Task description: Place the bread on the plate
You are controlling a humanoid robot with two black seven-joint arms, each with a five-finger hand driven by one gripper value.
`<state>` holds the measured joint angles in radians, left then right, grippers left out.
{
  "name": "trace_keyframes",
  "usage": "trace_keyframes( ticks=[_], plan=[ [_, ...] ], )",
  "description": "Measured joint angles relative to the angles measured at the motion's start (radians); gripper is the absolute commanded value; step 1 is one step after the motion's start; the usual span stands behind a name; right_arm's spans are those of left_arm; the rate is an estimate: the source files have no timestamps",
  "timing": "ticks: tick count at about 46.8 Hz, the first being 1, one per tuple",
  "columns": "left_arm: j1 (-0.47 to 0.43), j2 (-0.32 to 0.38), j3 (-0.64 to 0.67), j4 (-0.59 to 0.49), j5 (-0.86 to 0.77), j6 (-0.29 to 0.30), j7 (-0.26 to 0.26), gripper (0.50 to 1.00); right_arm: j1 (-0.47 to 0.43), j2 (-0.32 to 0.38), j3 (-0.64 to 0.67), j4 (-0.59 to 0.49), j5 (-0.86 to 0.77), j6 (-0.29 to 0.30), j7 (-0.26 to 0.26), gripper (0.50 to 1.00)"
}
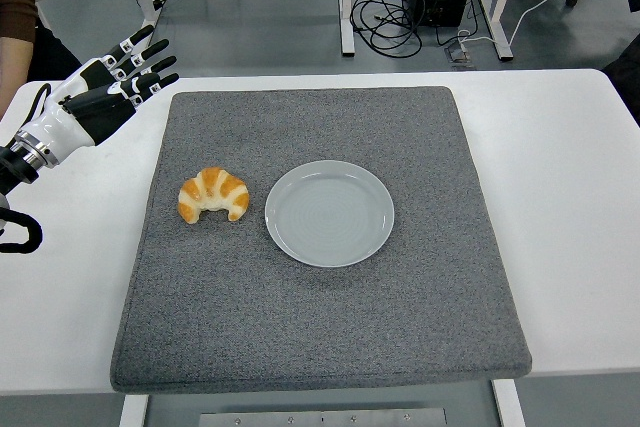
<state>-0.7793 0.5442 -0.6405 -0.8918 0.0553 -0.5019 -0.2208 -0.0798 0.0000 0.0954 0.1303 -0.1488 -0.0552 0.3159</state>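
Light: bright, even, from overhead.
Shadows: faint, soft under the croissant [213,194] and plate [329,213].
Glare: mild sheen on the white table [560,217].
Focus: sharp throughout, no blur.

left hand [112,87] fingers [155,65] spread at mat's [320,327] far-left corner, open mat between fingertips and croissant [213,194], plate [329,213] just beyond croissant, nothing in between

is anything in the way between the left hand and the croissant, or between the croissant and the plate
Nothing visible. The left hand hovers open at the mat's far-left corner, with bare mat between it and the croissant. The plate lies empty just right of the croissant, a narrow strip of mat between them.
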Motion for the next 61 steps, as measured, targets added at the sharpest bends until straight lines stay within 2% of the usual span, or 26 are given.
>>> trace_keyframes(
  ticks=[10, 61],
  plan=[
    [0.000, -0.006, 0.016, 0.007, 0.001, 0.031, 0.000, 0.972, 0.000, 0.000, 0.000, 0.000, 0.000, 0.000, 0.000, 1.000],
    [-0.001, -0.034, 0.013, 0.016, 0.003, 0.040, -0.006, 0.972, 0.002, 0.000, -0.002, -0.001, 0.000, 0.000, 0.000, 1.000]
  ],
)
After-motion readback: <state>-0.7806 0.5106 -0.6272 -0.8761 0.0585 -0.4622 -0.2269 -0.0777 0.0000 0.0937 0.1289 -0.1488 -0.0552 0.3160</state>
